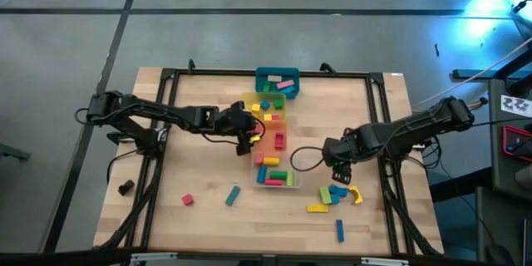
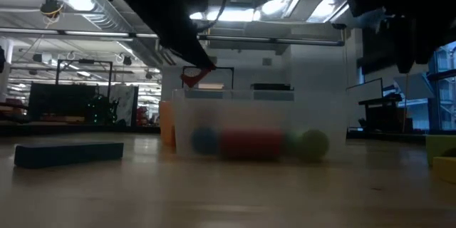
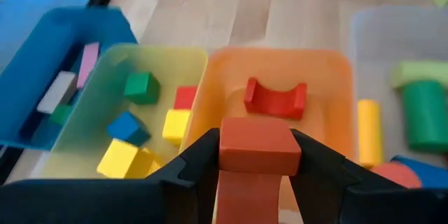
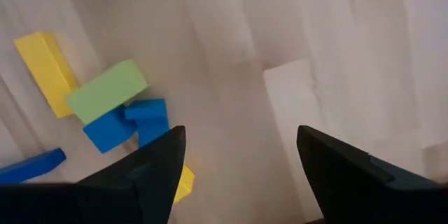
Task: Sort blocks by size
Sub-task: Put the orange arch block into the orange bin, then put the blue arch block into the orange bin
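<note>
Holding a red block (image 3: pixel 259 147) between its dark fingers, my left gripper (image 3: pixel 255 155) sits over the orange bin (image 3: pixel 336 84); its jaws are narrowed onto the flat sides of that squared, matte piece. Beyond it, on the floor of the same smooth plastic bin, lies a red arch (image 3: pixel 275 99) with its curved notch showing. Beside that stands the translucent yellow bin (image 3: pixel 122 56), with small cubes in green, blue, yellow and red, and past it the teal bin (image 3: pixel 42 70) carrying a pale pink bar and a light grey one. On the other side, the clear bin (image 3: pixel 392 24) holds a green cylinder, a yellow bar and other rounded pieces.

From above, the four bins run in a line down the middle of the light wooden tabletop (image 1: pixel 208 100), teal farthest from me, clear nearest.

My right gripper (image 1: pixel 341 172) hangs above bare wood just right of the clear bin, jaws spread wide and empty. Near it lies a loose cluster: a green bar (image 4: pixel 106 91) resting across a blue block (image 4: pixel 126 122), and a long yellow bar (image 4: pixel 45 70) alongside. More strays lie on the near part of the tabletop: a small red cube (image 1: pixel 188 199), a teal bar (image 1: pixel 233 196) and a blue bar (image 1: pixel 340 230).
</note>
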Motion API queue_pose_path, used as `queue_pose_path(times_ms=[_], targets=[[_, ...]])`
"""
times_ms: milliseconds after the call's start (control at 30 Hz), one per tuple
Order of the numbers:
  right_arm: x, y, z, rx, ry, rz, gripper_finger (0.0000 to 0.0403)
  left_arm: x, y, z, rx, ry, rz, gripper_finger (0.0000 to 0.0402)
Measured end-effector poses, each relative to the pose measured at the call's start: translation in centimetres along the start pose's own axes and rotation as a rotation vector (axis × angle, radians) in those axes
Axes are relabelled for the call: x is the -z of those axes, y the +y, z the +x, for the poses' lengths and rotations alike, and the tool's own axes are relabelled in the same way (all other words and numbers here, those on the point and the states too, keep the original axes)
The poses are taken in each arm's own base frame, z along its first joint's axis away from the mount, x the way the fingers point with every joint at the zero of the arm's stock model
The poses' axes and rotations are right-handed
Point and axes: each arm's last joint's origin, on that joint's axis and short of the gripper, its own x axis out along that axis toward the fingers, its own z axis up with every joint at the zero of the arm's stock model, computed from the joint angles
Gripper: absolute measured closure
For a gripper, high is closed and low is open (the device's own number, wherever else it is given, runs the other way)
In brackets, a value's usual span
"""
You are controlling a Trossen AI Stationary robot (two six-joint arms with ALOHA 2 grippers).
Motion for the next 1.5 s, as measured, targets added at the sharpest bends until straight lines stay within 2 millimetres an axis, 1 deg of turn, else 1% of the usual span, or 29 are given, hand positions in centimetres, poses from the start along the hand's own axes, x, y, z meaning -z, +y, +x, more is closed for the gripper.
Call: queue_pose_path(times_ms=[133, 300, 567, 700, 900, 1000, 1267, 1367, 1500], targets=[[0.4, 0.7, 0.7, -0.018, -0.018, -0.005, 0.0127, 0.1, 0.4, 0.3, -0.007, 0.004, -0.016, 0.0266], [0.3, 1.4, 1.1, -0.058, -0.065, -0.023, 0.0127, 0.4, 0.1, 1.2, -0.006, 0.022, -0.014, 0.0265], [-0.1, 1.8, 1.0, -0.092, -0.106, -0.028, 0.0127, 1.2, -0.6, 3.9, -0.005, 0.043, -0.001, 0.0265], [0.0, 1.8, 1.0, -0.092, -0.105, -0.028, 0.0127, 1.5, -0.8, 4.8, -0.005, 0.044, -0.003, 0.0256], [0.0, 1.8, 1.0, -0.092, -0.102, -0.027, 0.0127, 1.4, -0.9, 5.0, -0.005, 0.029, -0.009, 0.0222], [0.0, 1.8, 1.0, -0.092, -0.102, -0.027, 0.0127, 1.4, -0.9, 5.0, -0.005, 0.029, -0.009, 0.0211], [0.0, 1.9, 1.0, -0.108, -0.089, -0.029, 0.0127, 1.3, -0.8, 4.9, -0.006, 0.024, -0.01, 0.0208], [0.1, 2.0, 1.0, -0.138, -0.064, -0.004, 0.0127, 0.8, -0.8, 4.8, -0.006, 0.01, -0.014, 0.0208], [0.8, 2.8, 1.0, -0.165, -0.036, 0.048, 0.0127, -0.2, -0.7, 4.6, -0.008, -0.018, -0.007, 0.0208]])
